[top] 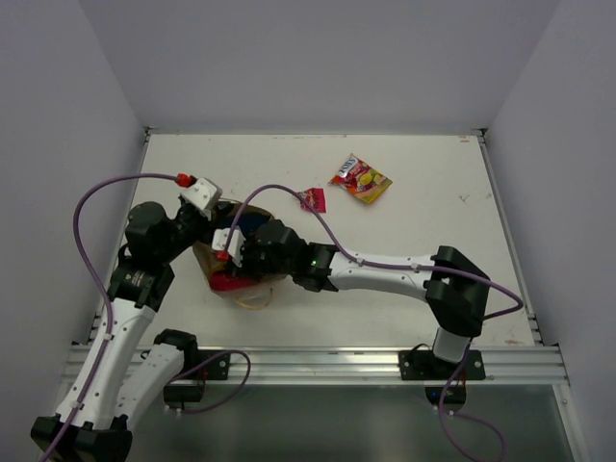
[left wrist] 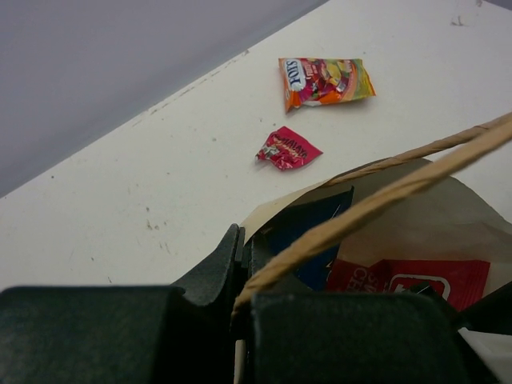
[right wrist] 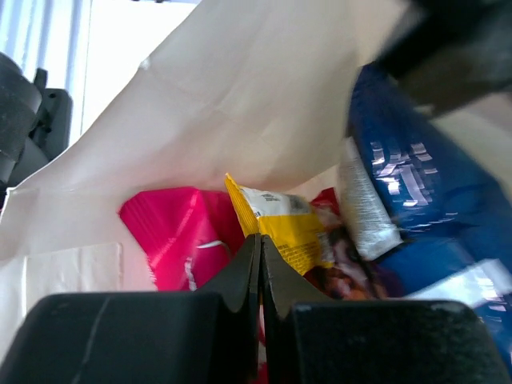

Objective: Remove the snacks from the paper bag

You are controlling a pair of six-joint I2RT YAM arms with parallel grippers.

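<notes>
The paper bag (top: 252,289) lies at the near left, mouth facing up. My left gripper (top: 205,205) is shut on its rim (left wrist: 282,206) and a string handle (left wrist: 376,202). My right gripper (top: 241,252) reaches inside the bag and is shut (right wrist: 259,244). Its tips sit against the edge of the slim yellow bar (right wrist: 298,228), with nothing seen between the jaws. Beside it lie the pink bag (right wrist: 168,232) and the blue Doritos bag (right wrist: 416,180). The candy pouch (top: 361,179) and the tiny red wrapper (top: 314,199) lie on the table outside, and both show in the left wrist view (left wrist: 324,80) (left wrist: 288,149).
White table (top: 433,221) with grey walls on three sides and a metal rail (top: 318,364) along the near edge. My right arm (top: 385,274) stretches across the near middle toward the bag.
</notes>
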